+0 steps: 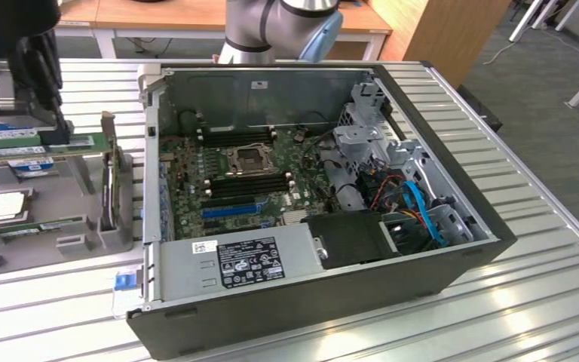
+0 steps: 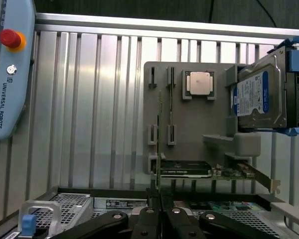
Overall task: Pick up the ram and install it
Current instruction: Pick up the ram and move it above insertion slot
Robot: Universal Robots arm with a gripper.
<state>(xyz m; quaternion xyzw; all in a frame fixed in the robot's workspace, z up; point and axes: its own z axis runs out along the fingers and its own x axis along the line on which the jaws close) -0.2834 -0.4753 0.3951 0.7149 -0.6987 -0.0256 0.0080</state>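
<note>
The arm reaches from its base (image 1: 269, 30) over to the exterior view's left, wrist turned so the gripper (image 1: 60, 134) points straight down. The jaws are nearly closed, pinching the ram (image 1: 33, 146) by its long edge. In the wrist view the ram (image 2: 158, 129) runs edge-on, straight out from between the fingers (image 2: 148, 216). Below the jaws lies the grey holder (image 2: 189, 134), with the processor (image 2: 198, 82) and the hard drive (image 2: 256, 97) on it, off to one side of the jaws. The open case (image 1: 451, 226) stands well apart from them.
</note>
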